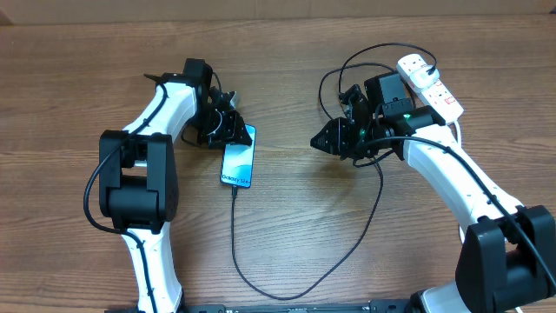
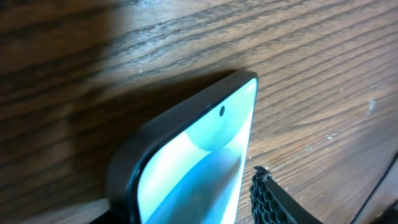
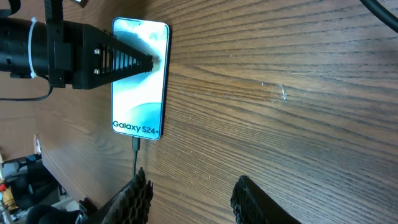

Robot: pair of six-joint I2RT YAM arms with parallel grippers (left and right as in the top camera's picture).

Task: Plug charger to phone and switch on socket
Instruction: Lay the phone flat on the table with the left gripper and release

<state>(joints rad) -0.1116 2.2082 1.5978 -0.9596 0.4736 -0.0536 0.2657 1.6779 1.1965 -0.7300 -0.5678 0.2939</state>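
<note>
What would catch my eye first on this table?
The lit blue Galaxy phone left of centre, with the left gripper at its top end. A black charger cable runs from its bottom end in a long loop toward the white power strip at the upper right. The right gripper hangs open mid-table, empty.

The table [image 1: 347,226] is brown wood with a streaked grain and a dull, matt finish. On it, the phone [image 1: 238,156] shows a glossy glass screen in a smooth dark frame. At two o'clock the socket [image 1: 430,83] is shiny white plastic, the charger [image 1: 234,235] is a smooth black cable, and the right tool [image 3: 189,193] has fingers [image 3: 261,202] of black honeycomb-textured plastic.
</note>
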